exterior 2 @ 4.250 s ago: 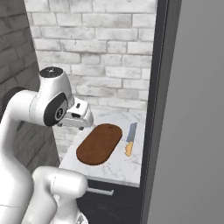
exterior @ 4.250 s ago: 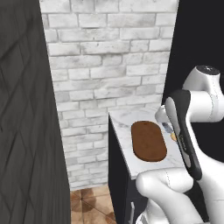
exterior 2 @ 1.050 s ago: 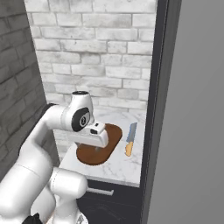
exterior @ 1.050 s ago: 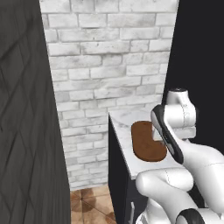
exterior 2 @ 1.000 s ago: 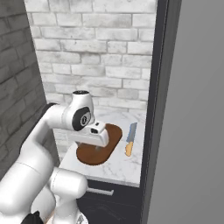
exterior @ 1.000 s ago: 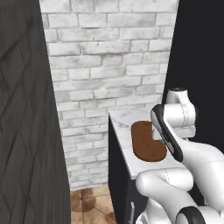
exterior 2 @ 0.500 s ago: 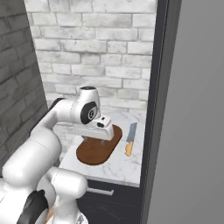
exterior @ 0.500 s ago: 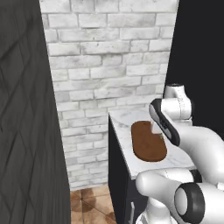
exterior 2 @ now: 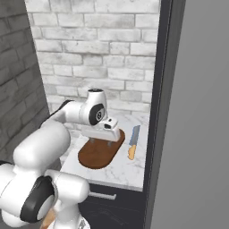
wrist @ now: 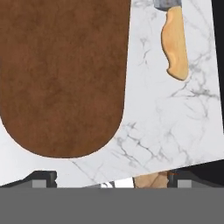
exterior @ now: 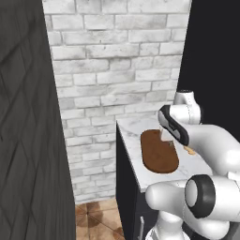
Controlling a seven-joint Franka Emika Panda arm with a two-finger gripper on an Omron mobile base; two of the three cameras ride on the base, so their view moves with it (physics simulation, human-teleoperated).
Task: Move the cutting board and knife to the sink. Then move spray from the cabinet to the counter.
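A white brick wall backs a narrow stretch of marble counter [exterior 2: 117,169] with dark fronts below. From left to right lie the cutting board [exterior 2: 99,153], along the counter's left edge, then the knife [exterior 2: 132,143], near the right edge. In the last second the gripper [exterior 2: 99,142] has barely moved, low over the board's far end, jaws spread wide and holding nothing; a grasp looks imminent. The hand view shows the board's rounded near end and the knife's tan handle; the left base view shows only a sliver of that handle.
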